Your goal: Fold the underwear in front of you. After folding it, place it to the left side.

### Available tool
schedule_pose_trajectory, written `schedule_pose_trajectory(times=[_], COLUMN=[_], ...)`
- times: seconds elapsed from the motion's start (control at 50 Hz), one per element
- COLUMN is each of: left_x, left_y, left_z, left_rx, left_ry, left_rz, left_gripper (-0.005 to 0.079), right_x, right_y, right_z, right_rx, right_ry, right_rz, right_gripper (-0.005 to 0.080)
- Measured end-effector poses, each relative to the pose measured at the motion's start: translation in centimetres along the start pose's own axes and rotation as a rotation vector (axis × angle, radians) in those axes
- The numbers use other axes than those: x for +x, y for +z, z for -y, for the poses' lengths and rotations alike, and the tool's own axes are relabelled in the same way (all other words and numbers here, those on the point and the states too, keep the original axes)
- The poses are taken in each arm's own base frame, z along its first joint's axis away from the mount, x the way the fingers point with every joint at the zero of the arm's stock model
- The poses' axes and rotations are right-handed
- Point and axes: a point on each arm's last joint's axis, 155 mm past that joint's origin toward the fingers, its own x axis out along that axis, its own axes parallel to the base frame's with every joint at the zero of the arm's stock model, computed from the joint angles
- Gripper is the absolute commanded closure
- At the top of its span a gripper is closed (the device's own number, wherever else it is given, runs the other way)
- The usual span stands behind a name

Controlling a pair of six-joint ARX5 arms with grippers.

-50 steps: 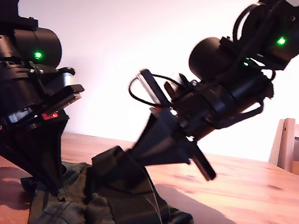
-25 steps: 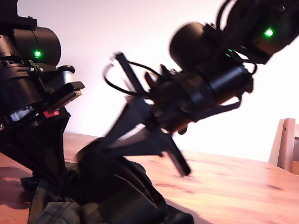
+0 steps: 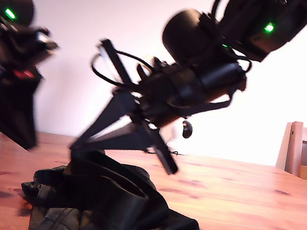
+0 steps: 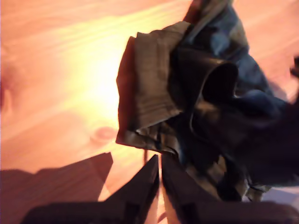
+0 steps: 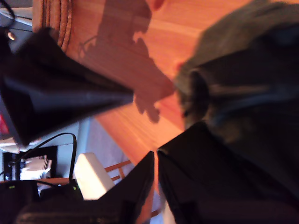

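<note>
Wooden table [image 3: 255, 207], white wall [image 3: 99, 13], chair [image 3: 305, 151], crumpled underwear [image 3: 115, 208], my first gripper [image 4: 159, 165] clenched empty, my second gripper [image 5: 155, 161] grasping underwear

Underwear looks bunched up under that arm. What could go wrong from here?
The underwear lies crumpled, so the fold may come out crooked. My second gripper seems to hold only an edge, which might slip out. My first gripper hangs shut, clear of the cloth, so nothing pins the rest.

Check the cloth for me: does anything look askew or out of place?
Yes. The underwear lies in a crumpled, uneven heap on the table, not flat. One fold is pulled up at my second gripper, while my first gripper hangs shut and clear of the cloth.
</note>
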Motion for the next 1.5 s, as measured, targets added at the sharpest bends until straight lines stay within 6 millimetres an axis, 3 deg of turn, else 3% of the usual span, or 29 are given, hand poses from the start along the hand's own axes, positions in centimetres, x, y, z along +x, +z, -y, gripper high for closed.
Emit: schedule_pose_trajectory(times=[0.14,0.54,0.74,0.82,0.9,1.0,1.1,1.32,1.5], left_x=[0.0,-0.2,-0.2,-0.2,-0.2,-0.2,-0.2,-0.2,-0.2], left_y=[0.1,0.7,0.8,0.8,0.8,0.8,0.8,0.8,0.8], left_z=[0.0,-1.0,-1.1,-1.1,-1.1,-1.1,-1.1,-1.1,-1.1], left_rx=[0.008,0.028,0.031,0.031,0.031,0.031,0.031,0.031,0.031], left_ry=[0.0,0.036,0.038,0.039,0.039,0.039,0.039,0.039,0.039], left_rz=[0.005,0.027,0.033,0.033,0.033,0.033,0.033,0.033,0.033], left_gripper=[0.0762,0.0762,0.0762,0.0762,0.0762,0.0762,0.0762,0.0762,0.0762], right_x=[0.4,-0.4,-2.1,-3.0,-4.1,-5.6,-6.9,-7.7,-7.9], right_y=[-0.2,0.7,4.3,5.6,5.9,4.6,2.6,0.4,0.4], right_z=[-1.2,-1.7,-1.9,-0.8,1.8,6.0,8.6,10.0,10.3], right_rx=[0.003,0.012,-0.054,-0.073,-0.074,-0.075,-0.054,-0.092,-0.106], right_ry=[0.029,0.091,0.045,-0.031,-0.149,-0.329,-0.435,-0.515,-0.536], right_rz=[0.002,0.001,0.056,0.074,0.066,0.013,-0.063,-0.158,-0.158], right_gripper=[0.0763,0.0763,0.0763,0.0763,0.0763,0.0763,0.0763,0.0763,0.0763])
